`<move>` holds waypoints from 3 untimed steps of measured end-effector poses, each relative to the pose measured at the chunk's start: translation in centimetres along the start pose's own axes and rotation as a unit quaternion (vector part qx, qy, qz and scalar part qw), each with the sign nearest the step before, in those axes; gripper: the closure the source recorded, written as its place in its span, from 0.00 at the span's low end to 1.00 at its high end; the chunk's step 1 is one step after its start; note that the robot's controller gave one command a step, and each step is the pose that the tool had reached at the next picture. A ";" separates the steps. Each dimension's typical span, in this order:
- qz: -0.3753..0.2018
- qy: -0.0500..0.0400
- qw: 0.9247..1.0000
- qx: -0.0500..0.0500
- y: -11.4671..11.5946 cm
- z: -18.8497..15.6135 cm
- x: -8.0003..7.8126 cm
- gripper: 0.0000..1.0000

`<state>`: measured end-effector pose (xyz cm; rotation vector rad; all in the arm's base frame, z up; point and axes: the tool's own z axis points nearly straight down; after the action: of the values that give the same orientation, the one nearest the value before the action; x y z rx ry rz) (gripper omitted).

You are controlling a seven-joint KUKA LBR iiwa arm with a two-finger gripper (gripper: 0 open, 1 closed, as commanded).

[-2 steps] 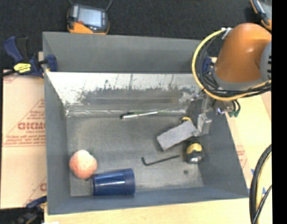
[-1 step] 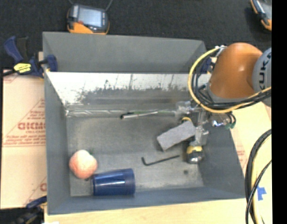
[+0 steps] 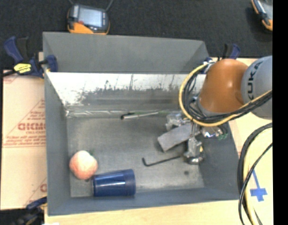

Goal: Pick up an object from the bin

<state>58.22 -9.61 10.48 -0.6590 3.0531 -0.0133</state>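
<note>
One arm [image 3: 228,86] points steeply down, fingers [image 3: 194,157] by black hex key [image 3: 158,161], opening indiscernible.

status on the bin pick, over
Gripper low at grey metal bin right, beside black L-shaped metal hex key. Hold unclear. Grey flat piece close alongside.

Open floor [image 3: 111,139] between fruit [image 3: 83,165], hex key [image 3: 158,161]

The bin [image 3: 125,55] was matte grey, its far wall scuffed to bright silver with dark streaks. The round fruit [image 3: 83,165] was pale pink and peach, the cup [image 3: 114,183] dark blue, the hex key [image 3: 160,160] black and the flat slab [image 3: 174,137] grey. The wrist cover [image 3: 222,86] was glossy orange.
</note>
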 end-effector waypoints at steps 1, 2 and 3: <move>-0.152 -0.003 0.988 0.003 2.2 0.0 2.0 1.00; -0.152 -0.003 0.988 0.003 2.2 0.0 2.0 1.00; -0.309 -0.005 0.951 0.004 1.3 -11.7 3.5 1.00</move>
<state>54.30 -9.80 22.15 -1.5674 2.6931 -0.0320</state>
